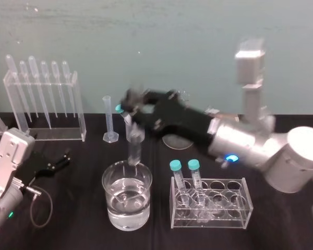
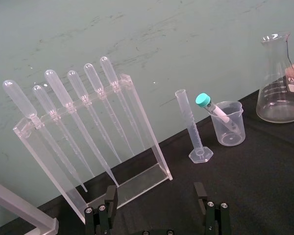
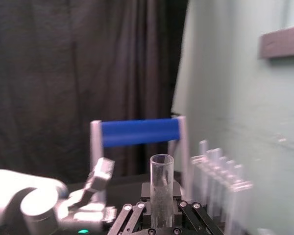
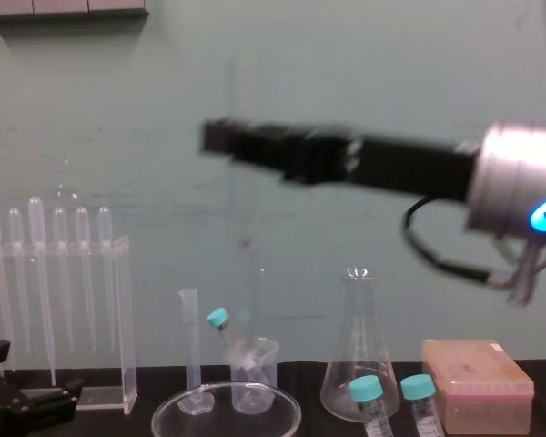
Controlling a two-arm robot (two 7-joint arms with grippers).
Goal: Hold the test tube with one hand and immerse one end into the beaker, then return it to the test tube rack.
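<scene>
Our right hand (image 1: 129, 111) clamps the test tube (image 1: 134, 146), which hangs below it over the glass beaker (image 1: 107, 179); left hand (image 1: 60, 159) parked, fingers apart.

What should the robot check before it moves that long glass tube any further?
1. Grip: the right end effector is shut on the test tube: ok.
2. Tube close to upright: ok.
3. Tube's lower end in liquid: no.
4. Room inside the beaker: ok, only water in it.
5. Free slot in the test tube rack: ok, several are empty.
6. Left end effector open, parked at the left, out of the way: ok.
</scene>
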